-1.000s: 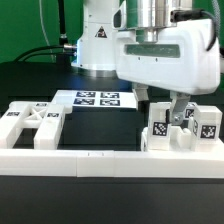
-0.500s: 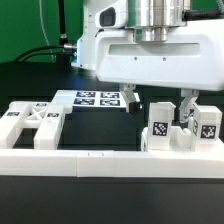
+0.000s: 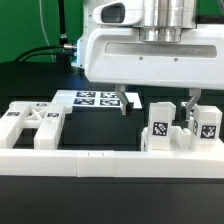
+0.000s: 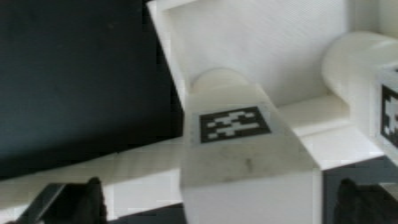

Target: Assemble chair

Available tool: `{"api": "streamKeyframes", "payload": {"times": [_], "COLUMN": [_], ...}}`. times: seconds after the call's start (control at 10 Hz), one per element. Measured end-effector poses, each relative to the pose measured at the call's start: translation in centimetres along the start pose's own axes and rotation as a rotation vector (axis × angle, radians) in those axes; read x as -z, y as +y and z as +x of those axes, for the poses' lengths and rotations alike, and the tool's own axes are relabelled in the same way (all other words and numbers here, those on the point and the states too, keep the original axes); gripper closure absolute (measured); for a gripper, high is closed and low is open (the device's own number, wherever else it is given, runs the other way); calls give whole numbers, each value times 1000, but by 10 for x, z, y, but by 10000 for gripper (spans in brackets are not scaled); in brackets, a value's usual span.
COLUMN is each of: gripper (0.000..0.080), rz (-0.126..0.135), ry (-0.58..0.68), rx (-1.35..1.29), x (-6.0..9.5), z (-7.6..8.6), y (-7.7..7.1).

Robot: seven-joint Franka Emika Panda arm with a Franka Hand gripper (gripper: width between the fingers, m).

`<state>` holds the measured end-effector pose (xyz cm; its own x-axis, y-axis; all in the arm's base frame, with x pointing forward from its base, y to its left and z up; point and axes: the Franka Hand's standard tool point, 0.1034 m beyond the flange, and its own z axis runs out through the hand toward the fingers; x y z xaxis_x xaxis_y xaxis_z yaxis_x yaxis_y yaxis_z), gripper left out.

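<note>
Several white chair parts with square tags stand in a cluster at the exterior view's right; one upright tagged part (image 3: 160, 130) is nearest the middle and another (image 3: 206, 124) is further right. A notched white chair frame piece (image 3: 30, 124) lies at the left. My gripper (image 3: 158, 103) is open wide and empty. It hangs over the right cluster, with one fingertip (image 3: 123, 101) on the left and the other (image 3: 192, 106) on the right of the upright part. In the wrist view this part (image 4: 233, 125) stands between the dark fingers (image 4: 71, 200).
The marker board (image 3: 95, 98) lies flat behind the black mat. A long low white border rail (image 3: 100, 160) runs along the front. The robot's base (image 3: 95, 45) stands at the back, with cables at the back left.
The hand has turned about its vertical axis, so the two fingers now stand side by side across the view. They are as wide apart as half a second ago.
</note>
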<state>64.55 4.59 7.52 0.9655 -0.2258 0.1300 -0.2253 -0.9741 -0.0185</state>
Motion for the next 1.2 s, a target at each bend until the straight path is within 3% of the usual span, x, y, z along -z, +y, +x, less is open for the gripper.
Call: {"api": "streamKeyframes", "payload": {"times": [0.3,0.4,0.5,0.6,0.7,1.2], "gripper": [170,334,334,514,514,514], "rz": [-7,-6,-6,-6,-6,-9], "ry": [0,0,0,0,0,4], "rx": [65,59,43,43,39,-500], "x": [0,0,0,0,0,-1], "z": [0,0,0,0,0,-4], "y": [0,0,0,0,0,-5]}}
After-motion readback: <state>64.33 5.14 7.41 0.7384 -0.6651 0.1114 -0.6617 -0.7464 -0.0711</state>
